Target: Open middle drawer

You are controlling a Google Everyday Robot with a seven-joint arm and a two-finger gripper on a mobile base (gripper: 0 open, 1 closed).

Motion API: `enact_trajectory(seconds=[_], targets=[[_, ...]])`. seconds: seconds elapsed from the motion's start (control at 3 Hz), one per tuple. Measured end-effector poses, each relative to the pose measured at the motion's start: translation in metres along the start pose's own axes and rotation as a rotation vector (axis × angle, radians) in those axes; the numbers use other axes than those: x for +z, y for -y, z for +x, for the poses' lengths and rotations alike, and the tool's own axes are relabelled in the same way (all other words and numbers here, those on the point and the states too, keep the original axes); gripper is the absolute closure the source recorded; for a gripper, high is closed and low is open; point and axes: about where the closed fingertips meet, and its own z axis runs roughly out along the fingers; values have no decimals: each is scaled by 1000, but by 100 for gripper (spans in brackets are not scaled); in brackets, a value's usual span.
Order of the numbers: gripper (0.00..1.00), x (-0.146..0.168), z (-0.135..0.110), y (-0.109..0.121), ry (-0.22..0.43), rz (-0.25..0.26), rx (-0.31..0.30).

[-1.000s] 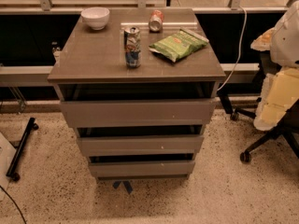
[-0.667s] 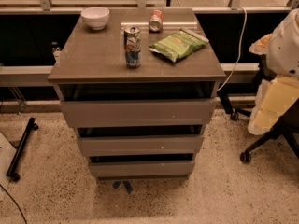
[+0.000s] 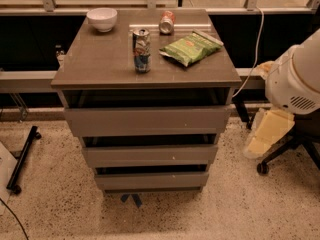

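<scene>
Camera view: the cream, blocky hand (image 3: 269, 133) has moved down and left since the earlier frame. It hangs right of the drawer stack without touching it, and it is fully open. The middle drawer (image 3: 150, 155) is unchanged, a flat, handleless grey-brown front between a taller front above and a shallower one below. The matte table (image 3: 100, 61) carries a round white bowl (image 3: 102, 19), an upright can (image 3: 142, 50) and a crinkled green bag (image 3: 191, 47).
</scene>
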Motion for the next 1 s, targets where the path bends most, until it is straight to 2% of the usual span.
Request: enact_trajectory(seconds=[0.33,1.0], targets=[[0,27,5,-4,43,-13,58],[0,43,0,-13,56,-38,51]])
